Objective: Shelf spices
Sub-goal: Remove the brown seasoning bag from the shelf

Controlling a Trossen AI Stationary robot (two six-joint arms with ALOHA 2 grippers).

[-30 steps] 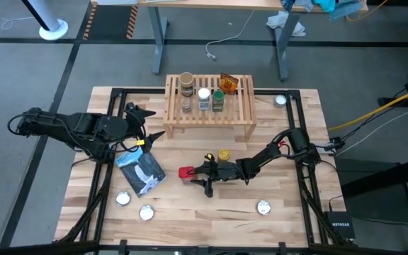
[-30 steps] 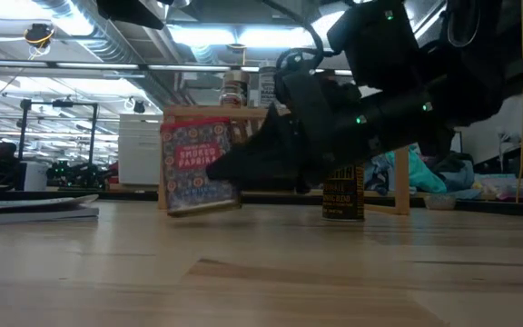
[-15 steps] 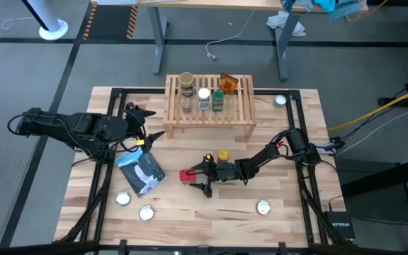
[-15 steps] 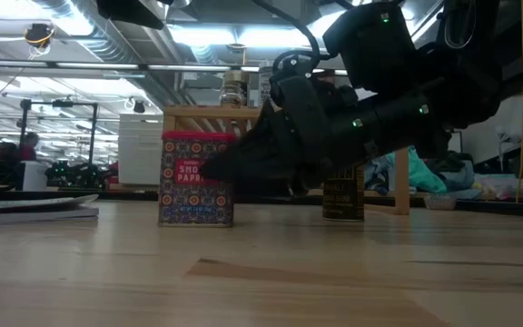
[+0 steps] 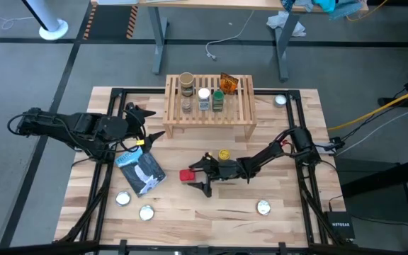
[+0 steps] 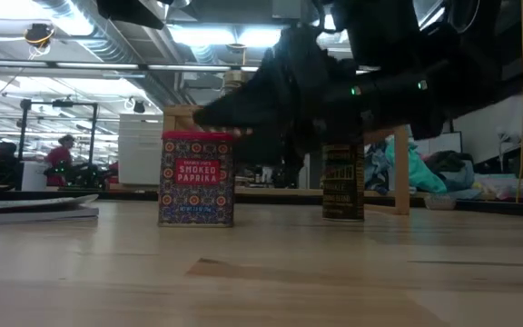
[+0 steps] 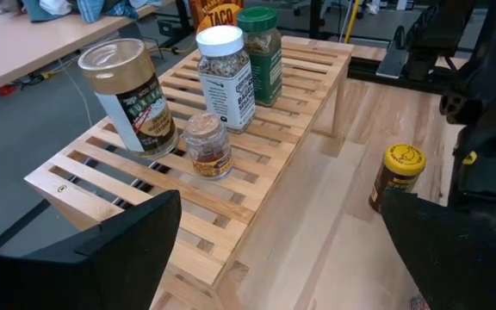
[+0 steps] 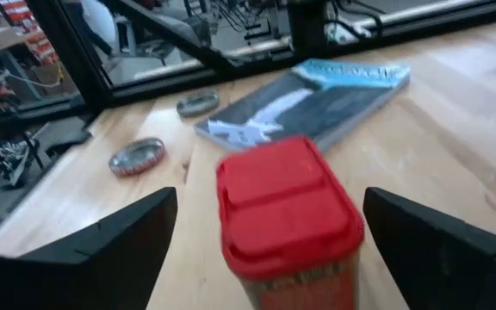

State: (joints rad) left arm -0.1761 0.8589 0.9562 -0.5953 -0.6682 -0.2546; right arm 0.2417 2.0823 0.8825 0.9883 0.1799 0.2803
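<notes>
The right gripper [image 5: 198, 173] hangs open just above the red-lidded smoked paprika tin [image 5: 187, 174], which stands upright near the middle of the wooden tabletop [image 5: 211, 212], gripping nothing. A yellow-lidded jar [image 5: 224, 154] stands beside it, in front of the light-wood slatted shelf [image 5: 208, 122] at the tabletop's far edge. On the shelf stand four jars and an orange packet [image 5: 228, 82]. The left gripper [image 5: 142, 125] waits open near the shelf's left end, empty

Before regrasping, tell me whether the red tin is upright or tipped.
Upright: the red tin stands flat on the table, lid up, label level.
</notes>
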